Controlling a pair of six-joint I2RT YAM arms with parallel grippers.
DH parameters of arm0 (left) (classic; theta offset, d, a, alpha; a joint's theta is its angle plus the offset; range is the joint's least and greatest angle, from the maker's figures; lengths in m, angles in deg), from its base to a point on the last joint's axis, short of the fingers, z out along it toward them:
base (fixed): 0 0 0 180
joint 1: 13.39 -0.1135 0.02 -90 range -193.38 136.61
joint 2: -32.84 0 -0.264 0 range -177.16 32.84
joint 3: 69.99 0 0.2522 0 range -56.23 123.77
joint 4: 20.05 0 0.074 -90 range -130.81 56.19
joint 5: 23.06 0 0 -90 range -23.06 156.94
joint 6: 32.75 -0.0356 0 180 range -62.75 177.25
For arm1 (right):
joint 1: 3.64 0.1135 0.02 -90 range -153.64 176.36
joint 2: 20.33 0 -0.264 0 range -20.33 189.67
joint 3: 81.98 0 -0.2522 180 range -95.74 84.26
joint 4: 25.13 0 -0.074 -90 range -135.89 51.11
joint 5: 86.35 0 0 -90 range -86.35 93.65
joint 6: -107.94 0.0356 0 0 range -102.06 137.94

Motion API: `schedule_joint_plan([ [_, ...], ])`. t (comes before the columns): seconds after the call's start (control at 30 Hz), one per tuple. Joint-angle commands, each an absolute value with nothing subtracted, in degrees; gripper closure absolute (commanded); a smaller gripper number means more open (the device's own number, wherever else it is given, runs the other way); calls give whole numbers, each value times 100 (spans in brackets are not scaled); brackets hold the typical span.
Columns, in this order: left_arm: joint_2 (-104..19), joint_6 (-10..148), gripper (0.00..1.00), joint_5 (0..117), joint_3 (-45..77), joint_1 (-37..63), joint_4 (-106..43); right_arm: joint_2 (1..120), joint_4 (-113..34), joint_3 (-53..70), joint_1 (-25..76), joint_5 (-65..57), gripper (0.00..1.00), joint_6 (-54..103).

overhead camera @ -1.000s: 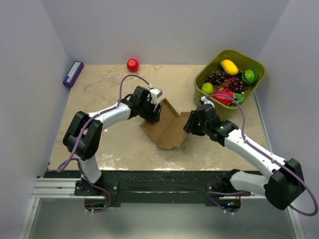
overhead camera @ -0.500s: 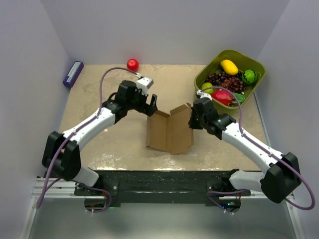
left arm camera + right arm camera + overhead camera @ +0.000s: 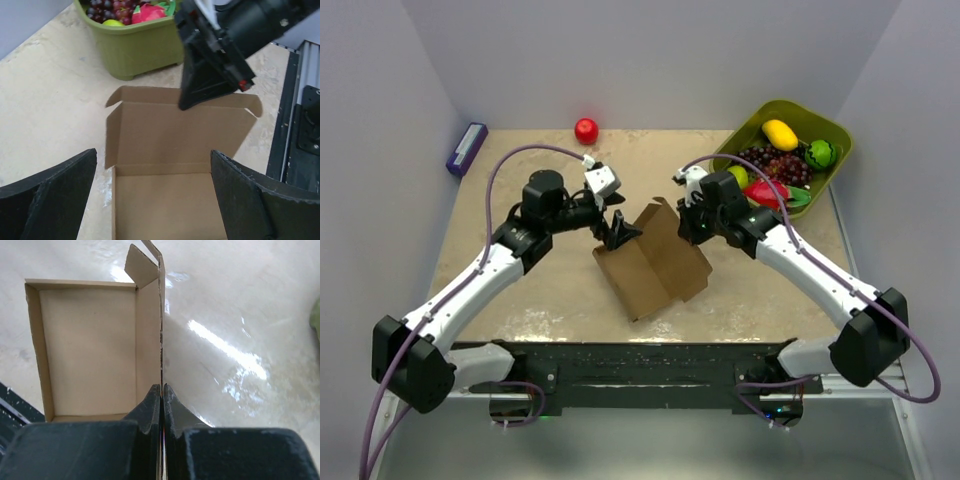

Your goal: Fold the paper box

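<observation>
Beige, stone-patterned surface, enclosed on the left, far and right sides by plain pale walls. A dark rail carrying both arm bases runs along its near edge. A red ball lies at the far edge, and a purple block in the far-left corner. A green bin of fruit fills the far-right corner.

The paper box sits near the middle of the surface, partly formed, with a flat base, raised walls and one corner pointing toward the near edge. The right hand is at the box's far-right side, its fingers pressed together on the top edge of an upright wall. The right wrist view shows this thin cardboard edge pinched between them, with the box's interior to the left. The left hand hovers just beside the box's far-left side, fingers spread wide and holding nothing. In its wrist view the box lies ahead between the two fingers, with the bin beyond.

Half a second earlier the box already had a flat base and one raised panel; it has since turned, and its broad panel now faces upward. The right hand has shifted left and farther from the bases, and the left hand slightly nearer. One second earlier the left hand was against the box's left wall.
</observation>
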State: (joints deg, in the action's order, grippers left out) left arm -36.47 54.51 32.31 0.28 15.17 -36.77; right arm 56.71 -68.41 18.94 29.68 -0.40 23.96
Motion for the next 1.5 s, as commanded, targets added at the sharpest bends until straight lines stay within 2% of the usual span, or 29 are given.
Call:
schedule_joint_plan([
  [0.0,-3395,5101,0,2869,-33,1483,-3530,5973,-7131,1334,2967,-1136,100,1549],
  [0.23,-3360,4749,0,4081,124,1037,-4056,6018,-7589,745,2976,-1876,100,1091],
  [0.43,-3535,4802,0,2837,98,727,-3978,5974,-7765,551,2976,-2253,100,915],
  [0.83,-4097,5118,0,2607,37,762,-3706,6062,-7888,481,2967,-2658,100,775],
  [0.9,-4203,5154,3,2589,81,875,-3775,6053,-7862,498,2967,-2623,100,757],
  [1.03,-4379,5013,17,2835,178,1096,-4005,6053,-7861,498,2967,-2518,100,757],
  [1.13,-4397,4987,38,2897,169,1157,-3996,6018,-7818,516,2976,-2465,100,757],
  [1.17,-4397,4960,50,2906,169,1166,-3996,6009,-7800,525,2967,-2430,100,766],
  [1.23,-4415,4943,65,2985,160,1236,-4013,5974,-7748,542,2967,-2281,100,801],
  [1.27,-4415,4917,77,3028,160,1263,-4013,5956,-7721,569,2967,-2237,99,827],
  [1.33,-4406,4890,87,3195,160,1359,-4048,5887,-7607,595,2967,-1991,93,932],
  [1.37,-4397,4864,95,3274,169,1377,-4049,5851,-7546,639,2967,-1877,83,985],
  [1.43,-4354,4872,100,3511,142,1430,-4049,5694,-7275,735,2967,-1396,70,1274],
  [1.47,-4327,4925,100,3617,134,1439,-4014,5632,-7177,840,2967,-1245,58,1345],
])
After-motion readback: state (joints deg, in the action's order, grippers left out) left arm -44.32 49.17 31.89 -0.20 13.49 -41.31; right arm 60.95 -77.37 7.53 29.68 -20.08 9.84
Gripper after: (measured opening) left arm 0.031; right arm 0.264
